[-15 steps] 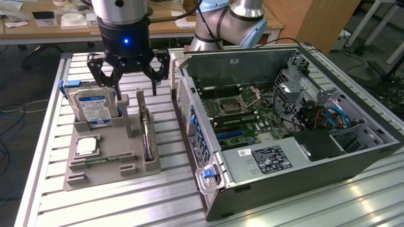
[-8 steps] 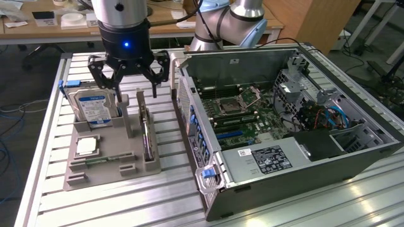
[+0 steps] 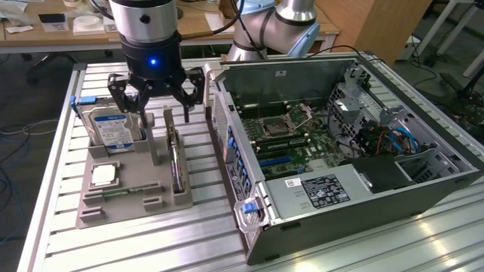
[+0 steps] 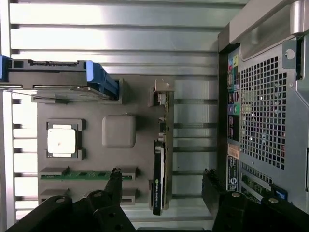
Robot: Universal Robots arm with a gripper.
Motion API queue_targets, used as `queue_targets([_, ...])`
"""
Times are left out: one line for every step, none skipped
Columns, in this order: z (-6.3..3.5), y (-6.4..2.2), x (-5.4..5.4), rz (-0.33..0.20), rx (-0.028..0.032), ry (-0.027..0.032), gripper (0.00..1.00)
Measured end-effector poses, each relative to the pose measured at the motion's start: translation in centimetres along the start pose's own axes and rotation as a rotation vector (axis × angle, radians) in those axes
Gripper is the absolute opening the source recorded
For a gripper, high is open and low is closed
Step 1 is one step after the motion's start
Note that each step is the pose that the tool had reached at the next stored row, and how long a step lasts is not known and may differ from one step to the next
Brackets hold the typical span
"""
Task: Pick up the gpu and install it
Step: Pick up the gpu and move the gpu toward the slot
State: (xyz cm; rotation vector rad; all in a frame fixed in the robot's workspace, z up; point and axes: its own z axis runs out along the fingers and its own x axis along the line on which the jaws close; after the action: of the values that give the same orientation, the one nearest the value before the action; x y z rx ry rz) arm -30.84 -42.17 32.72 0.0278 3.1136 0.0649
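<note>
hand [image 3: 155, 109] with jaws apart above upright gpu [image 3: 175, 156] in grey tray [image 3: 121, 213], hard drive [image 3: 112, 130] beside it, computer case [image 3: 325, 229] on slatted bench [image 3: 151, 245]

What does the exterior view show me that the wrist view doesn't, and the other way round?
Exterior view: the inside of the open computer case, with its motherboard, and the arm that carries the gripper.
Wrist view: the case's rear panel, with its ports and vent grille.
Both: the grey tray holding the gpu on edge, the hard drive, a square chip and a memory stick, with the open gripper above, one finger to each side of the gpu.
</note>
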Motion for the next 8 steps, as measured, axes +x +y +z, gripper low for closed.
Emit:
queue_targets([0.06, -0.06, -0.03, 0.0, 0.0003, -0.0002, 0.76])
queue_targets([0.13, -0.12, -0.07, 0.001, 0.0007, -0.0004, 0.76])
queue_targets([0.21, -0.17, -0.11, 0.001, 0.0008, -0.0005, 0.76])
queue_targets([0.3, -0.22, -0.16, 0.001, 0.0009, -0.0006, 0.76])
queue_targets([0.43, -0.25, -0.21, 0.002, 0.001, -0.0006, 0.76])
queue_targets([0.57, -0.26, -0.24, 0.002, 0.0012, -0.0006, 0.76])
queue_targets([0.72, -0.27, -0.28, 0.002, 0.001, -0.0009, 0.76])
queue_targets([0.87, -0.28, -0.33, 0.002, 0.001, -0.001, 0.76])
